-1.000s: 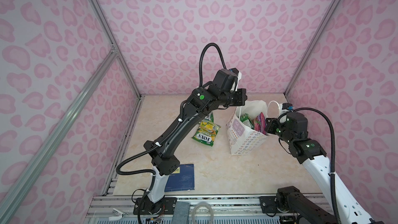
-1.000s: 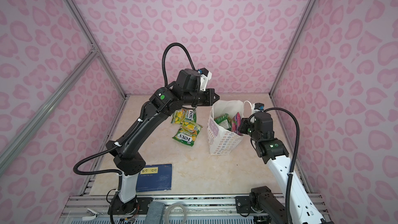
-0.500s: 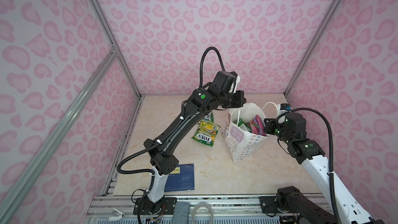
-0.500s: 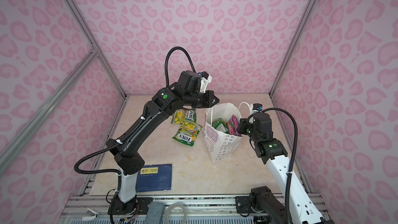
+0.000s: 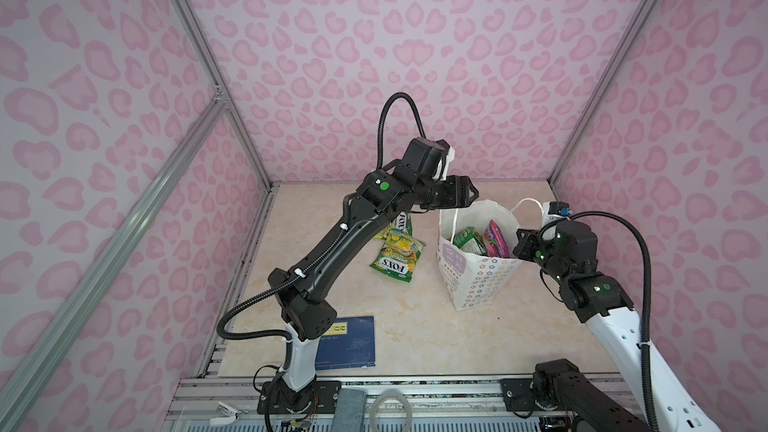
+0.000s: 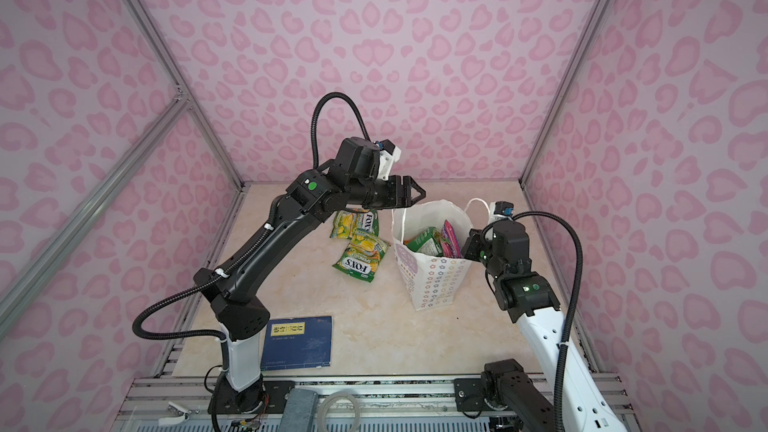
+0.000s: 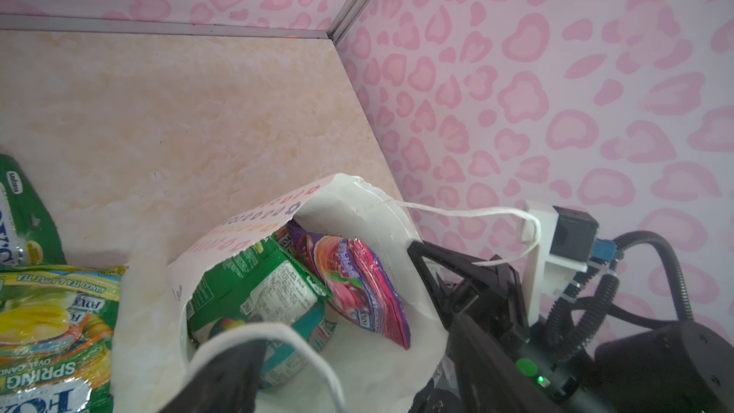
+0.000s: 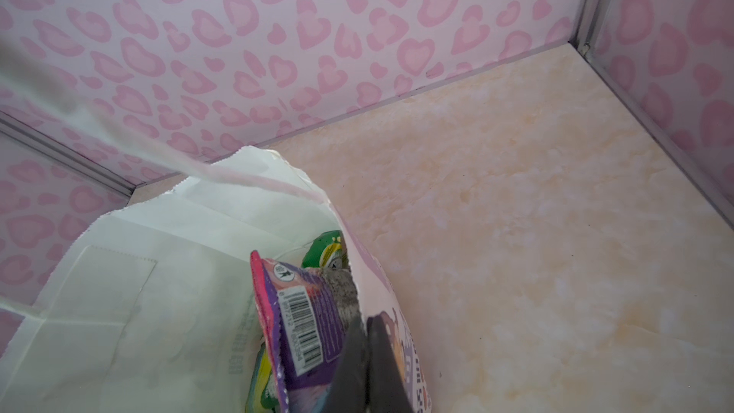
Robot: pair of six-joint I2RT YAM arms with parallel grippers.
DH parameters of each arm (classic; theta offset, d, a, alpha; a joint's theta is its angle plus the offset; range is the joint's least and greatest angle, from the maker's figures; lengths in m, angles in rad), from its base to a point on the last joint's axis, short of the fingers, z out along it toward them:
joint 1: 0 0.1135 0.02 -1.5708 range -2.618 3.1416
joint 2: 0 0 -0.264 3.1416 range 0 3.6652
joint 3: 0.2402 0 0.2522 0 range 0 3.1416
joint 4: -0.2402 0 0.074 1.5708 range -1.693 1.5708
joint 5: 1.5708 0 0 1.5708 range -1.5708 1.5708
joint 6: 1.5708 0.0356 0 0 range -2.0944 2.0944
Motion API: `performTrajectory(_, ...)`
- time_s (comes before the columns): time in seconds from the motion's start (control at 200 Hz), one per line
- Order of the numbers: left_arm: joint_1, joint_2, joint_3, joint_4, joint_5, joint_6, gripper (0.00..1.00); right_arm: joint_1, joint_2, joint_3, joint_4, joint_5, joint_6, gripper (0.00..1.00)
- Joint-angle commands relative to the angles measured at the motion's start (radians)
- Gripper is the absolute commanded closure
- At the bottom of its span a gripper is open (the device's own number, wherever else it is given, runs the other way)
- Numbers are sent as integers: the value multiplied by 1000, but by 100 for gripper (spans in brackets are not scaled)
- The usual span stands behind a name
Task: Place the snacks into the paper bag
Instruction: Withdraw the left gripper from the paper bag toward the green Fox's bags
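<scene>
pinching the paper bag (image 5: pixel 482 284), right pincer (image 5: pixel 520 243); left pincer (image 5: pixel 468 197) gapes above.

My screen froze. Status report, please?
Left gripper open, empty, over bag. Right gripper shut on bag rim. Green packets on table. Bag cord near left gripper.

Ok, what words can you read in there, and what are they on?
"FOX'S": green-yellow packets on the table.
"SPRING", "MANGO TEA & APPLE TEA": same packets, left wrist view.
Yellow label on the blue book: too small to read.
Barcode digits on the purple packet: too blurred.
</scene>
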Motion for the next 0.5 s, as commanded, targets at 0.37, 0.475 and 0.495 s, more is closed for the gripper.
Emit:
performTrajectory(0.37,-33,-228,-324,75,92,93,2,-29,1,-19,70,27,21,100)
performTrajectory(0.475,-33,-313,-429,67,17,93,2,-29,0,-19,71,27,21,100)
performTrajectory(0.495,-32,-335,-451,68,2,93,2,-29,-1,-21,73,27,22,100)
